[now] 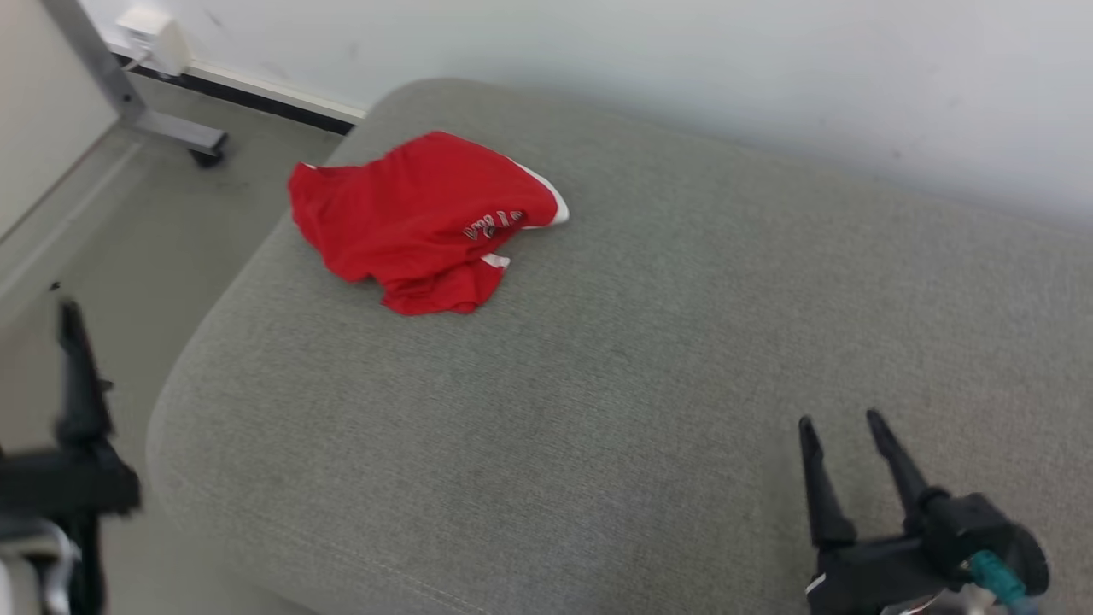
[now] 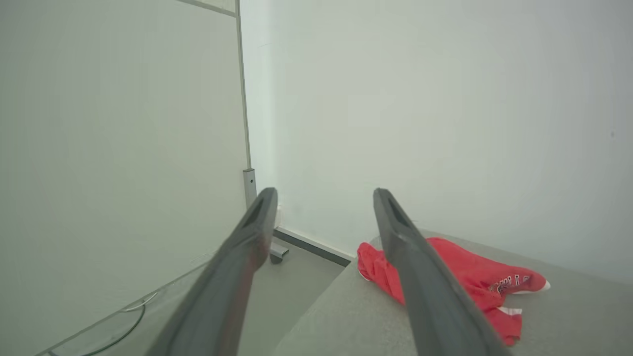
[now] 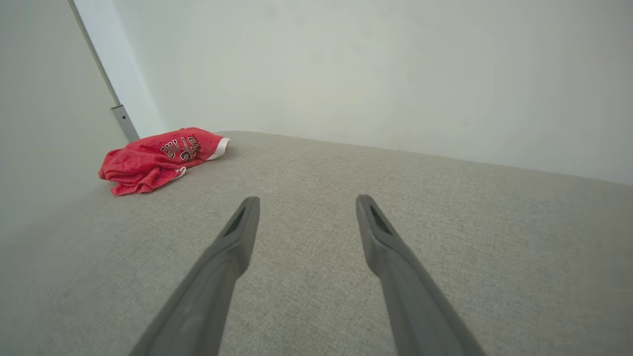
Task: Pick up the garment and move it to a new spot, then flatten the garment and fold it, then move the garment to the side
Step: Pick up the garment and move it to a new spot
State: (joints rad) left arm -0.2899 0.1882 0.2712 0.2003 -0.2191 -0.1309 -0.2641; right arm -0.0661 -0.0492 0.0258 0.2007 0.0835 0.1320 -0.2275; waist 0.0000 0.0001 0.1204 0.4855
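One broad grey cushion (image 1: 598, 401) carries the red garment (image 1: 410, 222), which lies crumpled in a heap near the far left corner, white trim and lettering showing. It looks like light, limp jersey cloth that should sag and drape once lifted, neither slippery nor fragile. A pinch on a raised fold or the trimmed hem seems the best hold. Beyond the cushion's left edge the left hand (image 2: 324, 195), and over its near right part the right hand (image 1: 838, 420), are both spread wide, empty and well apart from the cloth.
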